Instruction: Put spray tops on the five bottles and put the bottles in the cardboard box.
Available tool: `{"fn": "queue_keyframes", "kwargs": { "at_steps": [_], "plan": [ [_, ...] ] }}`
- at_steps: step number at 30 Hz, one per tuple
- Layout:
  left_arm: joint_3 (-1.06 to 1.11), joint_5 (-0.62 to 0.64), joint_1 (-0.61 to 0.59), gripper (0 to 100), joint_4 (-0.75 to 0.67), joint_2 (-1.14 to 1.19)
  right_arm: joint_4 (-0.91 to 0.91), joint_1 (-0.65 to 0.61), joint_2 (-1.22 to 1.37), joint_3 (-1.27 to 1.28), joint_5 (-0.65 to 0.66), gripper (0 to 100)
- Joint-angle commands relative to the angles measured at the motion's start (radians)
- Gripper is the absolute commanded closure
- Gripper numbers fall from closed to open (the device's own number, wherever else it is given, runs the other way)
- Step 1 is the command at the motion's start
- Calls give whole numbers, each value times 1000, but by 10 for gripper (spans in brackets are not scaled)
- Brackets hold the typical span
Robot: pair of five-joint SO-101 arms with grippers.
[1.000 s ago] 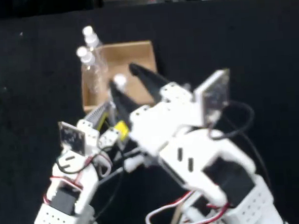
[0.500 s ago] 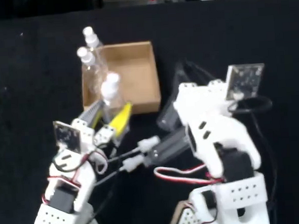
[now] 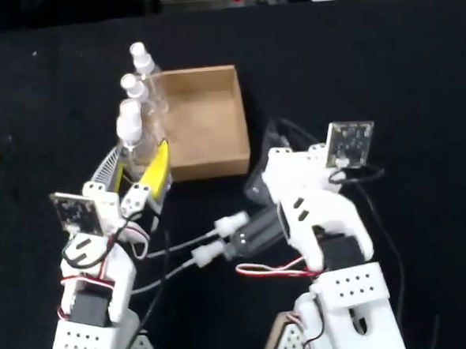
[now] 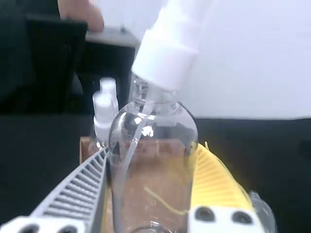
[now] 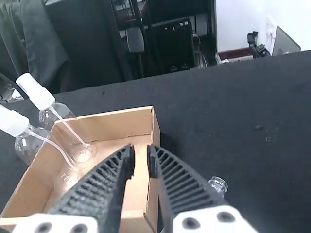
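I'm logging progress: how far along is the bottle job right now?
Done: two clear plastic bottles with white spray tops stand in the brown cardboard box. In hand: the left gripper holds a third capped bottle at the box's edge. Left: boxing it, and capping the open clear bottle on the black table.

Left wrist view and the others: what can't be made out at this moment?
Held bottle: base cut off by the picture's edge, left wrist view.
Two bottles behind it: blurred, bodies partly hidden by the held bottle and left claw, left wrist view.
Topless bottle: body hidden behind the right claw, right wrist view.
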Motion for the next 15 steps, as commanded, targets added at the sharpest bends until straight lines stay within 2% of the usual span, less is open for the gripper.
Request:
{"fn": "queue_keyframes", "kwargs": {
  "at_steps": [1,11,15],
  "plan": [
    [22,-3,-79,953,-78,8,-34,20,-12,-5,9,960],
    [12,-3,-423,953,-84,3,-35,20,-10,-5,11,960],
    [7,-3,-489,953,-84,6,-34,20,-10,-5,9,959]
  ]
}}
